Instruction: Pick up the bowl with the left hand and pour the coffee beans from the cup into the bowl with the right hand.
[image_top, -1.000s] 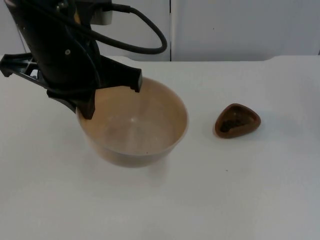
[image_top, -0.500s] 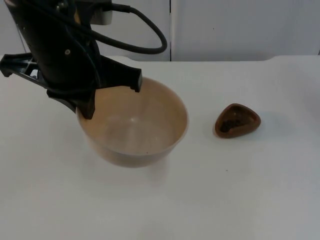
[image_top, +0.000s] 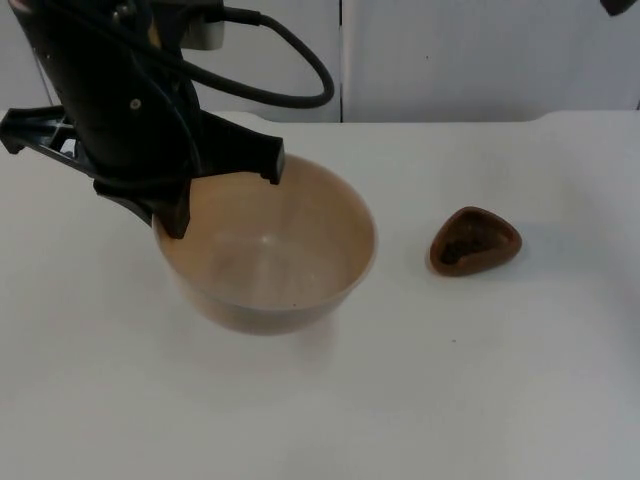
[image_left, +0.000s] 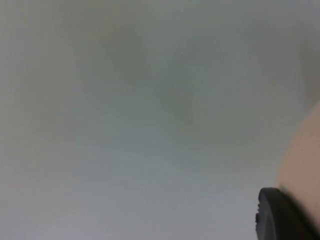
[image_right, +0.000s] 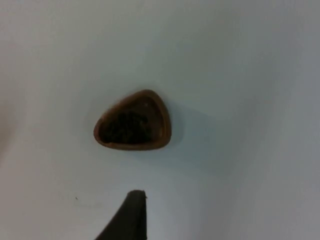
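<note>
Up on the left we see the left hand (image_top: 222, 200) closed on the near-left rim of the tan bowl (image_top: 270, 250), which appears lifted a little off the white desk (image_top: 450, 400); a soft shadow lies beneath it. From the left wrist, one black fingertip (image_left: 280, 215) sits against the pale bowl wall (image_left: 302, 160). Well apart to the right, the brown cup (image_top: 475, 242) rests on the desk with dark coffee beans (image_top: 462, 247) inside. The right hand (image_right: 131, 220) hangs above the cup (image_right: 134, 121); we cannot tell how far it is open.
</note>
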